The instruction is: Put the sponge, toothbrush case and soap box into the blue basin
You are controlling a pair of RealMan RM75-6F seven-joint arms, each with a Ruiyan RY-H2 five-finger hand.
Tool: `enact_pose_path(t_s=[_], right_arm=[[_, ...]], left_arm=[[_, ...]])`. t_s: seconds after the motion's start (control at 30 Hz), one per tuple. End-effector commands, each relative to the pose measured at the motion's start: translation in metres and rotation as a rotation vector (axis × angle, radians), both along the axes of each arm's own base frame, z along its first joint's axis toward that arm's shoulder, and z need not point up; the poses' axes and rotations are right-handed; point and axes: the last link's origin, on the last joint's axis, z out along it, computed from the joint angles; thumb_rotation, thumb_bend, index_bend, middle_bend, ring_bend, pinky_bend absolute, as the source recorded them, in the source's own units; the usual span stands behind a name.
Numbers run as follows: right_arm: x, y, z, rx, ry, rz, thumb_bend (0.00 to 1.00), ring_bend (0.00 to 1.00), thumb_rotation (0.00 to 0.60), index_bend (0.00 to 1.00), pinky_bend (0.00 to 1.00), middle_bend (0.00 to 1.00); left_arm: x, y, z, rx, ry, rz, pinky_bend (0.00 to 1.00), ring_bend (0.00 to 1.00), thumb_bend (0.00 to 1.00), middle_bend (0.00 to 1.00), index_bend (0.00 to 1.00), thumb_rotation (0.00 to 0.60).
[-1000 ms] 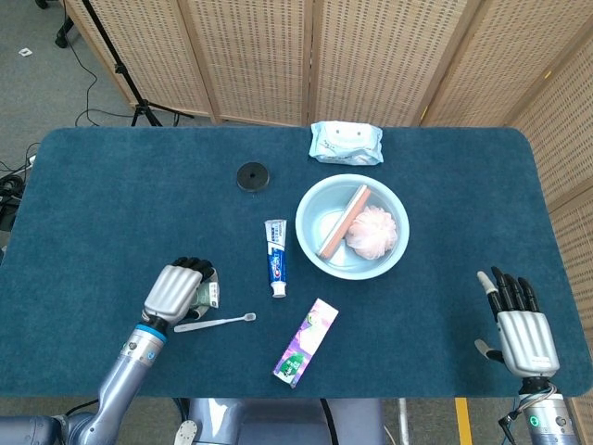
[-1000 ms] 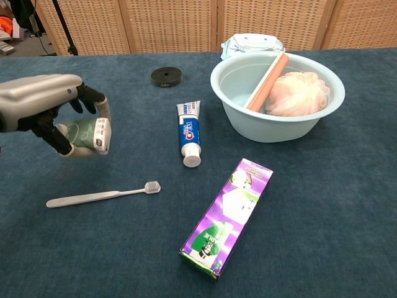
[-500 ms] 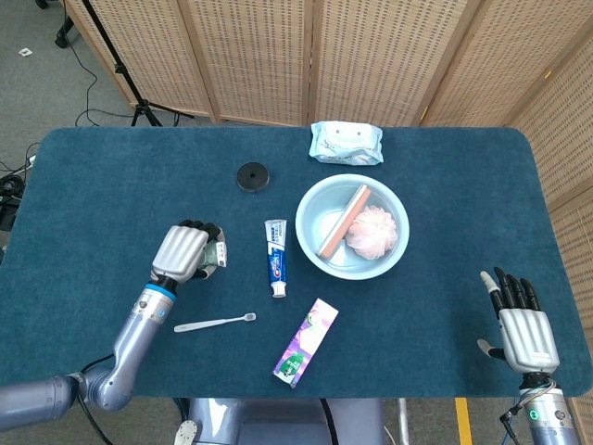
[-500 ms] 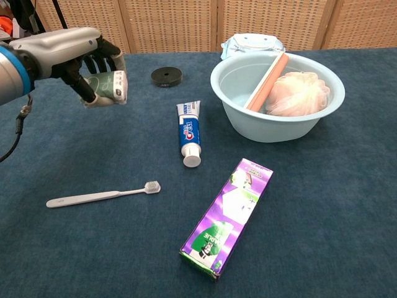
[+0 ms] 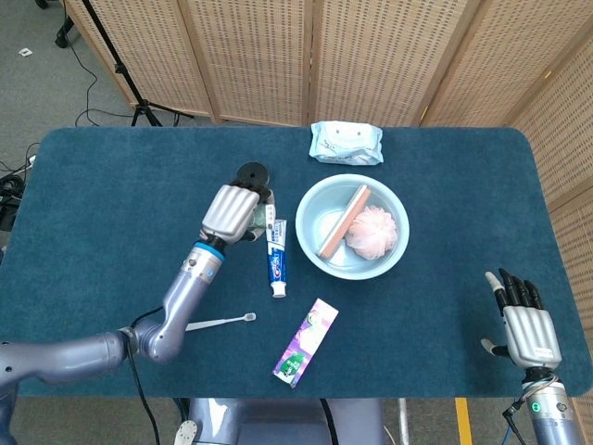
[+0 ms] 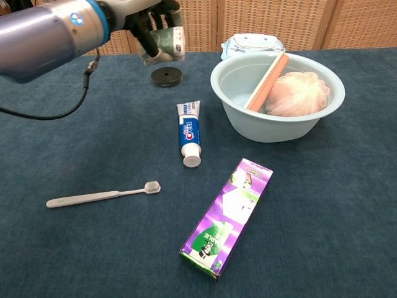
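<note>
Already the sponge [image 5: 372, 232] and the case [image 5: 344, 221] lie in the basin [image 5: 309, 201], so the step in hand is the last one: carrying the soap box [image 6: 166, 43] over. The left hand [image 5: 232, 211] grips the box in the air, above the table [image 5: 111, 185] between the black disc [image 5: 252, 176] and the toothpaste [image 5: 275, 257], at about 9 o'clock from the basin and near its rim. The right hand [image 5: 524, 324] waits at the table's 4 o'clock corner, fingers spread, holding nothing.

Next, the left hand likely needs to travel toward 3 o'clock, clear the basin's rim, and let go over the bare part of the floor at the case's 9 o'clock side, since the sponge fills the other half.

Most of the box is hidden by fingers, so its long axis cannot be told for sure; in the chest view its labelled end faces 3 o'clock. The case's long axis runs from 1 to 7 o'clock in the head view.
</note>
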Motion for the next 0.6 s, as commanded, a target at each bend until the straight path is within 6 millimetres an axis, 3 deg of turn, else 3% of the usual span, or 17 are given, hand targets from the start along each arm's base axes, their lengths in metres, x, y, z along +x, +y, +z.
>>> enact_pose_path(t_s=[0.03,0.37,0.6], right_arm=[[-0.003,-0.001,0.0,0.002,-0.002,-0.011,0.1,0.0,0.6,0.0,0.02,0.0],[-0.009,-0.006,0.008,-0.024,-0.018,-0.027,0.1,0.0,0.6,0.0,0.02,0.0],[-0.013,-0.009,0.01,-0.035,-0.027,-0.041,0.1,0.0,0.6,0.0,0.02,0.0]], left_arm=[[0.03,0.015,-0.013,-0.015,-0.019,-0.024,0.35,0.38,0.44,0.47,0.89,0.6],[0.073,0.043,-0.044,-0.033,-0.05,-0.031,0.35,0.38,0.44,0.47,0.89,0.6],[0.093,0.042,-0.073,-0.077,-0.054,-0.047,0.35,0.38,0.43,0.47,0.89,0.6]])
